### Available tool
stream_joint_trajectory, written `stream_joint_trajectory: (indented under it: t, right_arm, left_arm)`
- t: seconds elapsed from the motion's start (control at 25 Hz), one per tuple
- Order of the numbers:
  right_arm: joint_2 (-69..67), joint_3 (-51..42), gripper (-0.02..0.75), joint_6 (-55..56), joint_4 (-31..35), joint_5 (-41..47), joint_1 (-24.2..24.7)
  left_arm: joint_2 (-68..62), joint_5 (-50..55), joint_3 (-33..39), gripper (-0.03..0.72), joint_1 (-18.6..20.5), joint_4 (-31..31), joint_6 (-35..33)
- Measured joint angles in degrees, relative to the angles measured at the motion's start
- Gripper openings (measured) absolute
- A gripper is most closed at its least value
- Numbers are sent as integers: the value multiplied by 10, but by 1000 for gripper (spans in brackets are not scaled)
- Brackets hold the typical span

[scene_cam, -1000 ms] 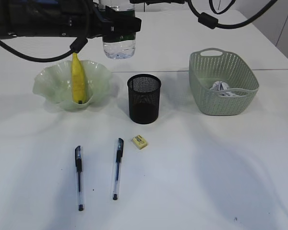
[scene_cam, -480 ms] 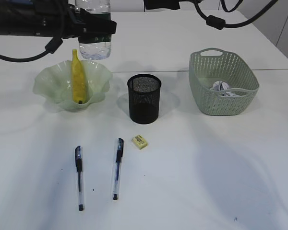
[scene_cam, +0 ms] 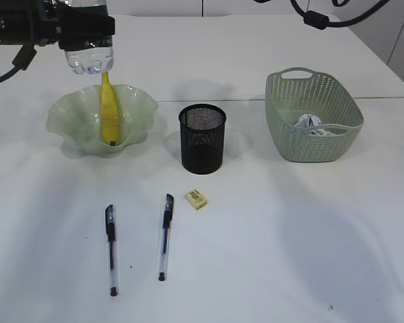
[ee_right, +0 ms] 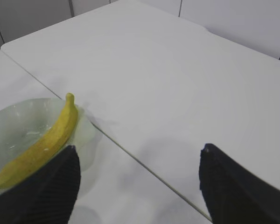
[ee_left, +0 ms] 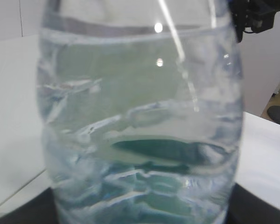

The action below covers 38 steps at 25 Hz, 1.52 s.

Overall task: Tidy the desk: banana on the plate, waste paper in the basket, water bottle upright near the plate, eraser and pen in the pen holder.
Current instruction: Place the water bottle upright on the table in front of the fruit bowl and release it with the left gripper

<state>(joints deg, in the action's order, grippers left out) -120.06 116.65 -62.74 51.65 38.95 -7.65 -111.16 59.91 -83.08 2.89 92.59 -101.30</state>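
We see the left pincer [scene_cam: 87,30] clamped on the water bottle [scene_cam: 89,55], held upright in the air above the back rim of the plate [scene_cam: 64,116]. Banana [scene_cam: 109,114] lies in the plate. Right pincer [ee_right: 139,179] is spread wide w/ nothing between its fingers. On the bench [scene_cam: 269,242]: pen holder [scene_cam: 202,138] mid, basket [scene_cam: 313,116] right w/ waste paper [scene_cam: 311,124] inside, eraser [scene_cam: 196,198] just in front of the holder, two pens [scene_cam: 111,249] [scene_cam: 165,235] lying flat, left of the eraser.
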Motion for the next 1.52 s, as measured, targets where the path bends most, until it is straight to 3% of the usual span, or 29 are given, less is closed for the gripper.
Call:
stream_joint_trajectory:
  t: [0.36,0.6,0.84,1.08,1.52]
  right_arm:
    - [-18,0,591,0,-34,-46,1]
    - [-18,0,591,23,-35,-90,9]
    - [-18,0,591,25,-35,-162,15]
    - [-18,-31,591,25,-30,-277,15]
    - [-18,-101,591,25,-23,-340,15]
  left_arm:
    - [0,62,-1,377,30,-16,0]
    - [0,62,-1,377,66,-87,6]
    - [0,64,-1,377,70,-165,-4]
    - [2,66,-1,377,70,-166,-35]
    - [2,66,41,377,95,-160,-85]
